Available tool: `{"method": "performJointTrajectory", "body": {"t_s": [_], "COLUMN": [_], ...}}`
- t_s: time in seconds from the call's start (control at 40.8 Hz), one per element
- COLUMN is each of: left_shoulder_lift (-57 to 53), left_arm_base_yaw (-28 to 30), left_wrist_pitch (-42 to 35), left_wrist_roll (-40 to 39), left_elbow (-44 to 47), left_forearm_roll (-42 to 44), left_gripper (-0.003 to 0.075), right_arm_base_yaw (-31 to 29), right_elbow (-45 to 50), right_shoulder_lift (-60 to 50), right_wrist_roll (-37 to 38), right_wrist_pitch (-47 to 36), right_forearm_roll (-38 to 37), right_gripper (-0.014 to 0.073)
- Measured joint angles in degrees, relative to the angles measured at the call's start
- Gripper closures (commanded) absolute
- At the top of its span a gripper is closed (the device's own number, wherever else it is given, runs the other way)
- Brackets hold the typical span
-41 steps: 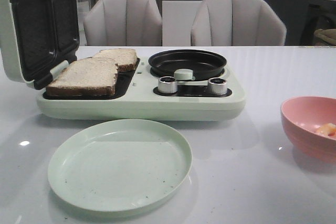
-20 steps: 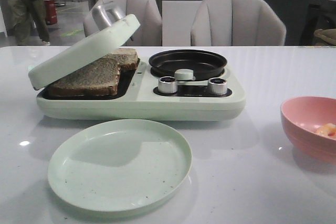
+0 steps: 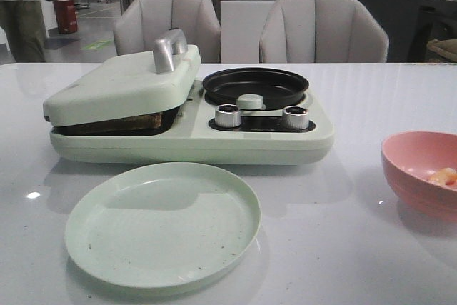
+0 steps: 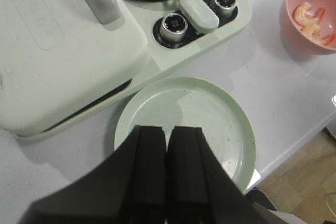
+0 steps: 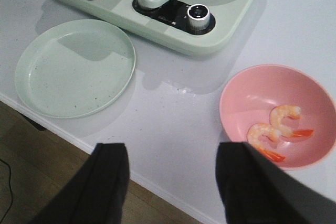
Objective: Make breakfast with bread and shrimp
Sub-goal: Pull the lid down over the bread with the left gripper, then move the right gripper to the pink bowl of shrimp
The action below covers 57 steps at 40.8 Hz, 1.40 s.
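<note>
My left tool [image 4: 167,169] clenched empty over the plate [image 4: 210,103], right tool [image 5: 170,182] released above the tabletop [image 5: 173,124] edge, bread [image 3: 121,123] seemingly under the nearly closed lid [image 3: 118,87], shrimp [image 5: 273,127] in the bowl [image 5: 247,95].

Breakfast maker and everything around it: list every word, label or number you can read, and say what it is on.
No text can be read.
Sandwich lid: faint embossed marks near one edge, too blurred to read.
Control panel: tiny print between the knobs, too small to read.
Plate and pink bowl: no markings.
</note>
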Motion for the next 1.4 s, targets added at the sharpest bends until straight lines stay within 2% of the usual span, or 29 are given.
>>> {"method": "performJointTrajectory", "body": {"t_s": [0.294,0.613,1.398], "left_shoulder_lift": [-18.5,-32.3,-34.0], "left_arm_base_yaw": [-0.7,-0.7,-0.7], "left_wrist_pitch": [-6.5,-7.6,-7.8], "left_wrist_roll": [-2.6,-2.7,-2.8], "left_elbow": [16.6,28.3,29.3], "left_forearm_roll": [3.0,3.4,3.7], "left_gripper": [0.0618,0.0619,0.0619], "right_arm_base_yaw": [0.0,0.0,0.0], "right_elbow": [0.0,0.0,0.1], "right_shoulder_lift": [0.0,0.0,0.0], "right_wrist_roll": [0.0,0.0,0.0], "right_wrist_pitch": [0.0,0.0,-2.0], "right_forearm_roll": [0.0,0.0,0.2], "right_gripper": [0.0119,0.0119,0.0119]}}
